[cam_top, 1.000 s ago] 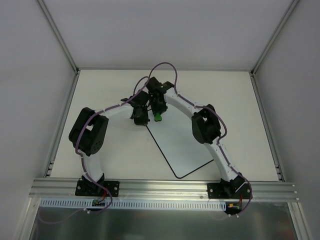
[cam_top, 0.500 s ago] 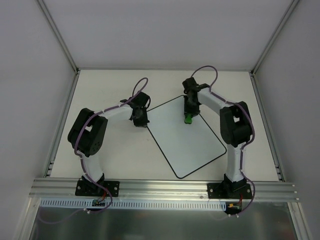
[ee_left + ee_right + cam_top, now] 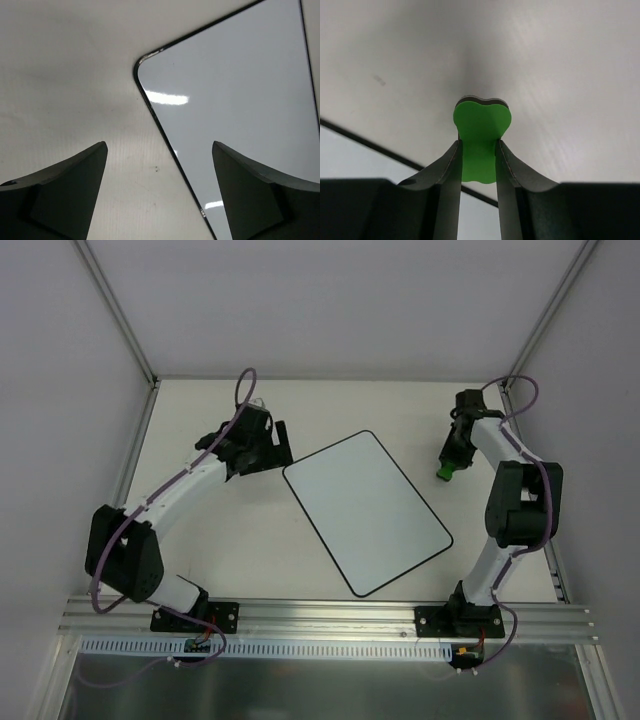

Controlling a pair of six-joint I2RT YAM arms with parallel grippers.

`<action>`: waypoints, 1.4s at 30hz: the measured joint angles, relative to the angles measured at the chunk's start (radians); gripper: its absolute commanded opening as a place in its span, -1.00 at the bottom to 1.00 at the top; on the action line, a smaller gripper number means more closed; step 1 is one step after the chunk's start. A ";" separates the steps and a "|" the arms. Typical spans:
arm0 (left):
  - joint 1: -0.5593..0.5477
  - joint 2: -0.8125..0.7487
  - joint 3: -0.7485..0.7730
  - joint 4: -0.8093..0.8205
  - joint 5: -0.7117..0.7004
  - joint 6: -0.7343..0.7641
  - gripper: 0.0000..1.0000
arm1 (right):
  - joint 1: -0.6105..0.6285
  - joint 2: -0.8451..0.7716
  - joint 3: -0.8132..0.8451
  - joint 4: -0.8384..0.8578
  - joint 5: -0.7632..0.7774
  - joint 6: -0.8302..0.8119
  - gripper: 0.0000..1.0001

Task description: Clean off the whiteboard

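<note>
The whiteboard (image 3: 366, 510) lies tilted in the middle of the table, its white face blank inside a thin black border. In the left wrist view its far-left corner (image 3: 145, 57) shows, with the board's edge running between the wide-apart jaws. My left gripper (image 3: 275, 446) stands open just off that corner, holding nothing. My right gripper (image 3: 446, 468) hangs over bare table to the right of the board, shut on a small green eraser (image 3: 481, 135). The eraser (image 3: 442, 475) sticks out past the fingertips (image 3: 454, 165).
The table (image 3: 230, 540) is boxed in by white walls at the left, back and right, with metal rails along the side edges. An aluminium rail (image 3: 330, 615) carrying both arm bases runs across the near edge.
My right gripper swept the eraser from the board's left corner across it and off its right side. My left gripper opened, let go of the board's corner and pulled back to the left.
</note>
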 measured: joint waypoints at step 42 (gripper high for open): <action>0.145 -0.911 0.002 -0.211 -0.221 0.256 0.98 | -0.198 -1.086 0.036 -0.056 -0.087 -0.141 0.98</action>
